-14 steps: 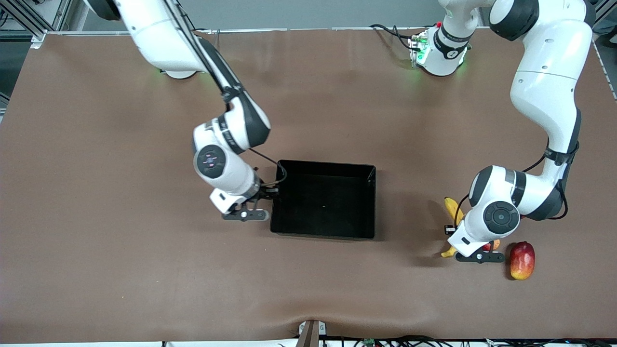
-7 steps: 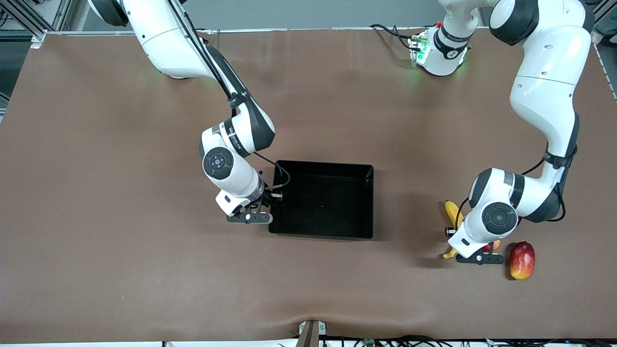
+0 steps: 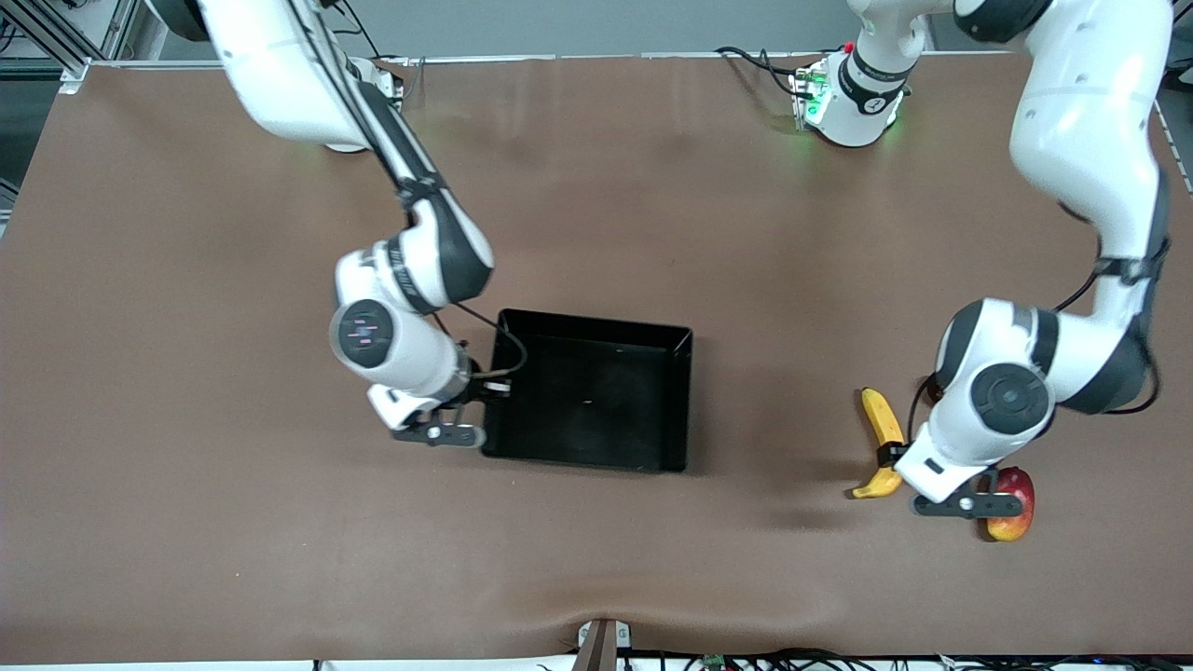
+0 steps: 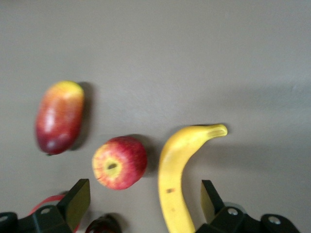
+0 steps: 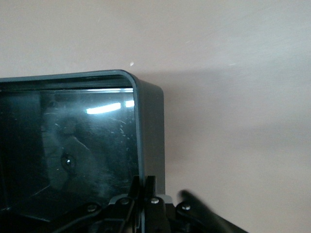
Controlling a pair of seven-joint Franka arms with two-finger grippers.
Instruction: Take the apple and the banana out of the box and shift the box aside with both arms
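The front view looks steeply down from high across the table point(image 3: 186, 559), taking in its whole brown top, with both arm bases at twelve o'clock. The right wrist view looks down close on one corner of the black box point(image 5: 146, 121), which the front view shows whole point(image 3: 587, 401). The left wrist view hangs low over the banana point(image 4: 177, 179), apple point(image 4: 119, 162) and mango point(image 4: 59, 116); the front view shows that banana point(image 3: 881, 443) at four o'clock.
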